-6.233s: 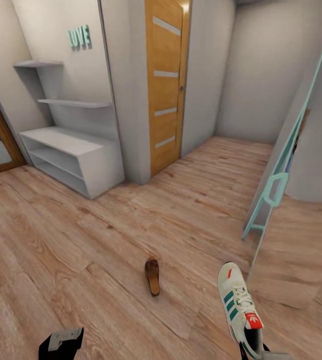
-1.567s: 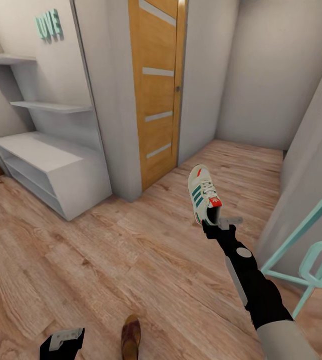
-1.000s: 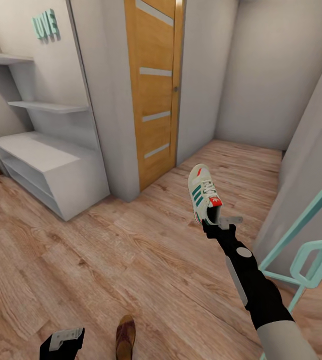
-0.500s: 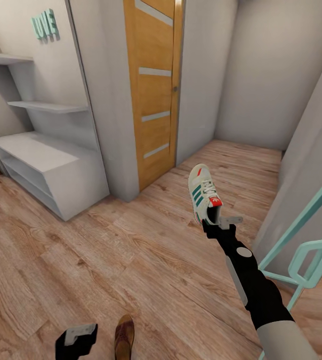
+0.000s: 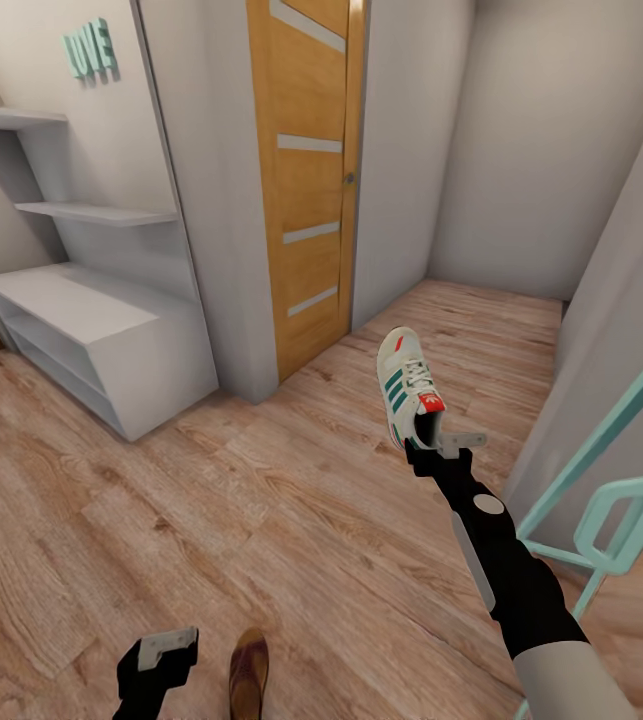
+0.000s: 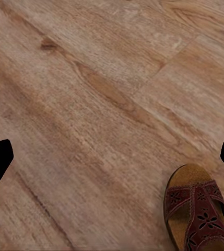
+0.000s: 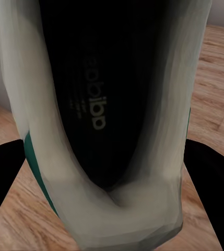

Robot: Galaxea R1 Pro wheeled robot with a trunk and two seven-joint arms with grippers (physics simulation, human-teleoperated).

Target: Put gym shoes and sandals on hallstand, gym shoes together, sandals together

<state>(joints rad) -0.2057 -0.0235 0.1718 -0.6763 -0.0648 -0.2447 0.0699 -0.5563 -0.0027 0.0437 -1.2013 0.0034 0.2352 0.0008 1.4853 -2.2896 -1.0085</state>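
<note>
A reddish-brown sandal (image 5: 249, 673) lies on the corridor floor (image 5: 311, 540), its heel end cut off by the head view's lower edge; the left wrist view also crops its rear (image 6: 198, 217). The right gripper (image 5: 439, 447) is in plain view at the gym shoe's heel, and in the right wrist view the shoe's dark interior (image 7: 98, 94) is blurred.

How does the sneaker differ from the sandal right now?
The sneaker is white with green stripes and held off the floor in the right gripper; the sandal is reddish-brown, open-toed and lies on the floor beside the open left gripper. Neither is on the shoe rack.
</note>
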